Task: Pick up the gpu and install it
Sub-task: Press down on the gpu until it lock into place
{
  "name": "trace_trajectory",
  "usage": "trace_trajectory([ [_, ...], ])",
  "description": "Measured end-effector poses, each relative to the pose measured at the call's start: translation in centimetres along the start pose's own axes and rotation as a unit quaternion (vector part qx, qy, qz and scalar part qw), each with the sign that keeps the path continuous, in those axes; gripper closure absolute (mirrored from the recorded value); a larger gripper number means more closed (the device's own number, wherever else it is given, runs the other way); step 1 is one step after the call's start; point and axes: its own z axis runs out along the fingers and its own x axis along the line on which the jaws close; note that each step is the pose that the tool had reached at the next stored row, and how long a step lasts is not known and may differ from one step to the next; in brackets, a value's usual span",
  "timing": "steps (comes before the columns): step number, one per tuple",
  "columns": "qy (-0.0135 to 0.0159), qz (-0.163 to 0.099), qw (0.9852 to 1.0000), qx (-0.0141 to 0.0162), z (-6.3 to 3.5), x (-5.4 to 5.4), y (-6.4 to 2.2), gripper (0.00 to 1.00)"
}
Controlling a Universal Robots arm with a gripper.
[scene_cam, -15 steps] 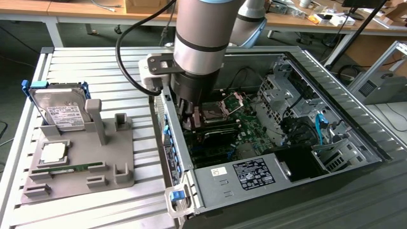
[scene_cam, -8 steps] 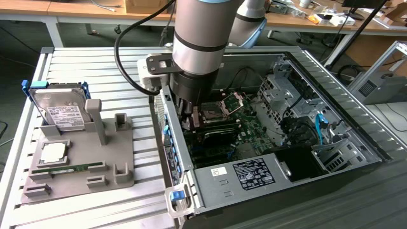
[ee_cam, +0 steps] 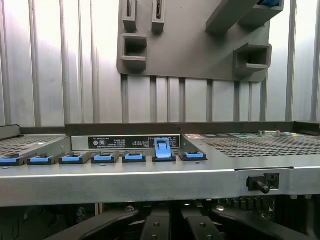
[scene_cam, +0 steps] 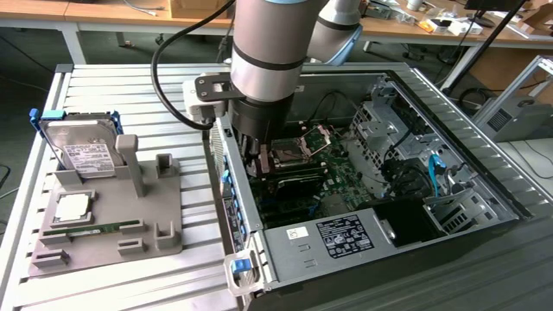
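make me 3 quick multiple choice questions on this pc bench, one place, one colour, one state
1. Where is the hard drive?
A. inside the case
B. on the grey tray
C. in the claw

2. What colour are the latches along the case edge?
A. red
B. yellow
C. blue

3. How is the claw?
A. wide open
B. shut
C. shut on the hard drive

Answers:
1 B: the hard drive sits at the end of the tray, outside the case.
2 C: the row of latches is blue.
3 B: the claw has its fingers together, down inside the case.
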Motion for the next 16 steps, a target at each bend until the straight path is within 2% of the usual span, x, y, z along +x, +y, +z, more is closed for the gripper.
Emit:
trace_trajectory([
  [16, 0.0, 0.001, 1.0, -0.0002, 0.01, 0.0, 0.03, 0.89],
])
